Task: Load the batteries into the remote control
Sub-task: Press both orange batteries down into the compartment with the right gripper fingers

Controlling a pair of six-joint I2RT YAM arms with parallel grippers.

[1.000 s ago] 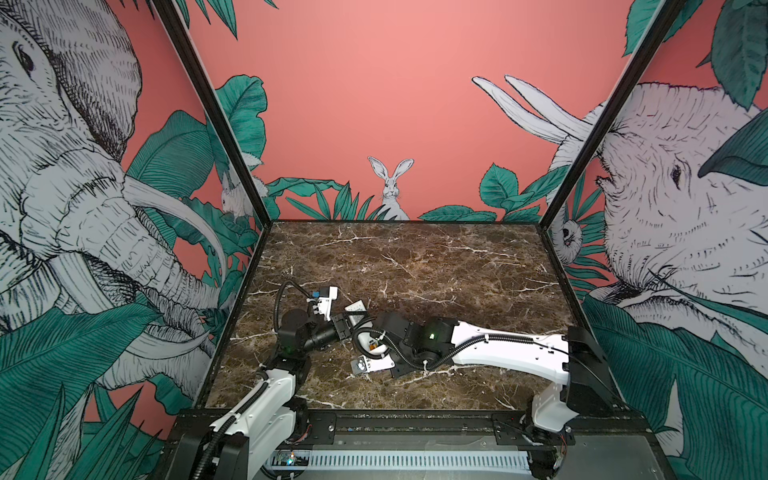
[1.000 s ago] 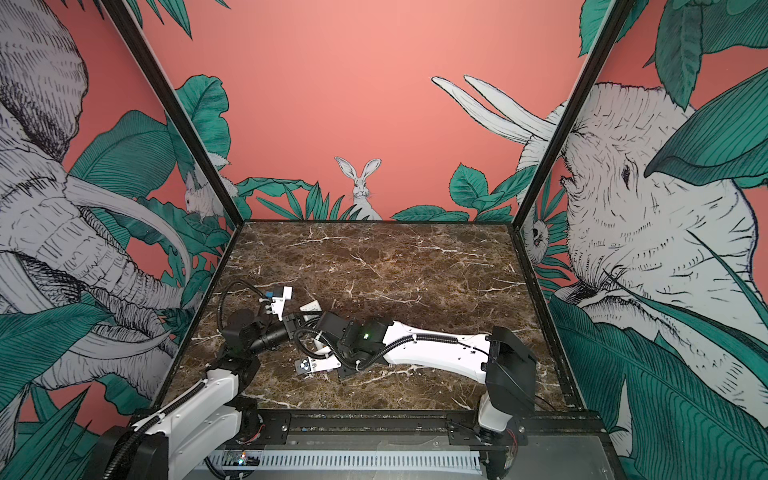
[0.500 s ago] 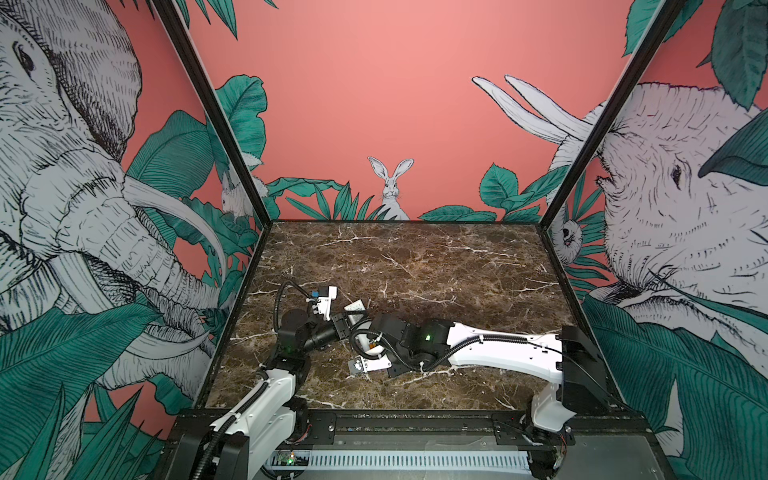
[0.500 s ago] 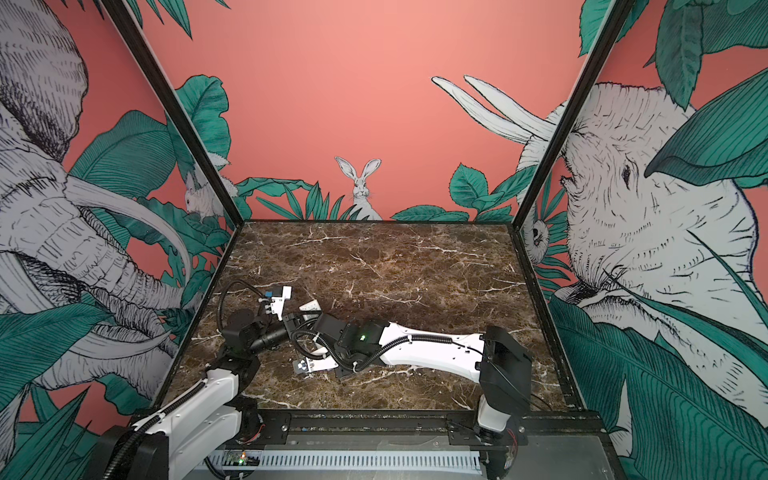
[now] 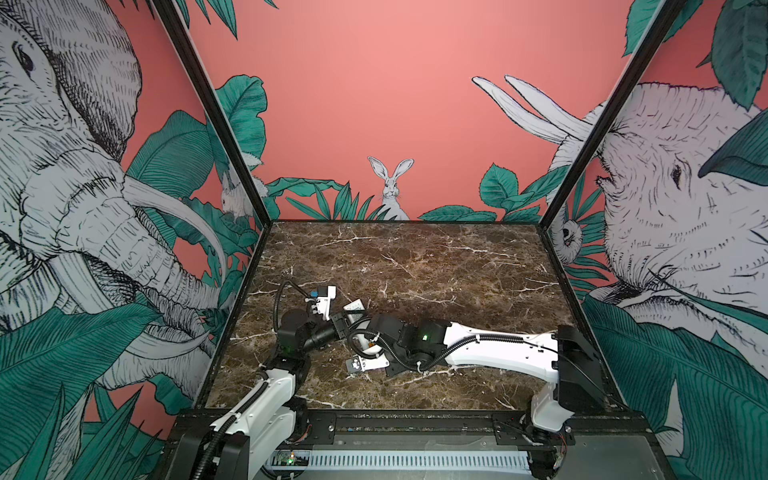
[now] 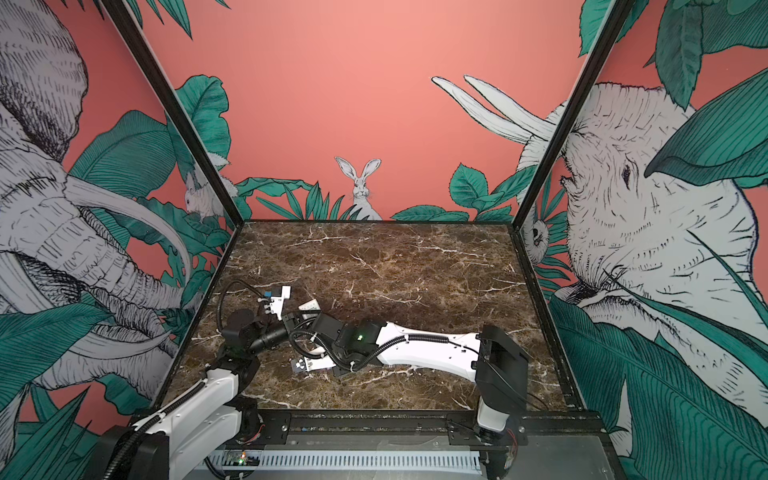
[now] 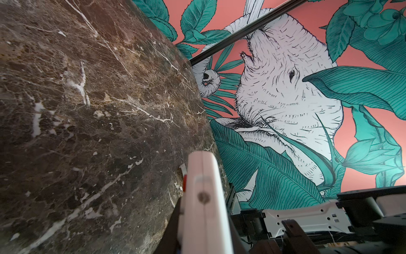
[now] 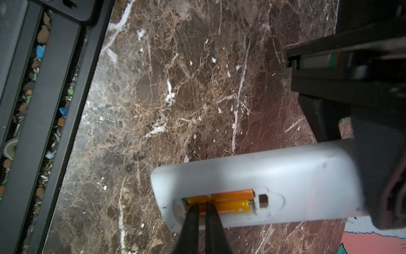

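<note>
The left hand (image 5: 337,323) clenches the remote control (image 8: 274,167) above the desk (image 8: 175,88), back exposed, so the right hand (image 8: 202,209), pinched closed, can press both batteries (image 8: 232,201) into its open bay.

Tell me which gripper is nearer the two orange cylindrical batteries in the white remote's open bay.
Right. The right gripper is on the orange batteries in the bay; the left gripper clamps the long white plastic remote at its opposite end.
</note>
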